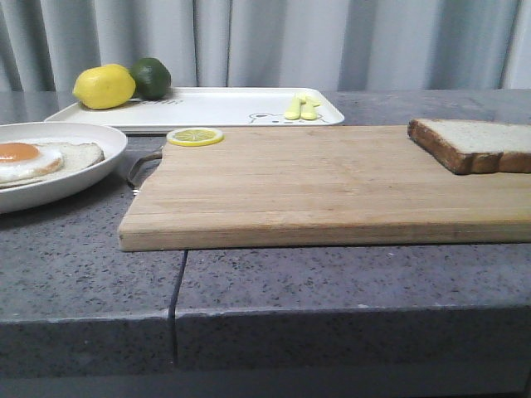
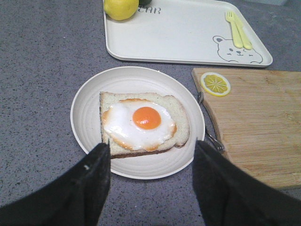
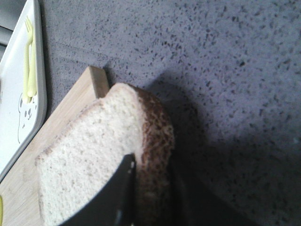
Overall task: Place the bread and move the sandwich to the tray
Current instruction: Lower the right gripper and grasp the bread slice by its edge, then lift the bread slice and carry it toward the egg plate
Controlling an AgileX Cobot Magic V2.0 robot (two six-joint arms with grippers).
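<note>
Black fingers [image 3: 123, 188] of the right gripper [image 3: 153, 190] were clamped on the crust of the bread [image 1: 474, 143], which lay at the cutting board's [image 1: 332, 182] right end. Left gripper [image 2: 151, 162] jaws stood apart over the plate [image 2: 89, 117] bearing the sandwich [image 2: 143, 123], near the bench's left edge. Behind them, toward the far edge, lay the tray [image 1: 216, 108] with a lemon [image 1: 104, 86].

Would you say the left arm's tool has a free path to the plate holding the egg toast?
Probably yes: the left tool hangs open above the plate, fingers spread either side of the sandwich, nothing between.
</note>
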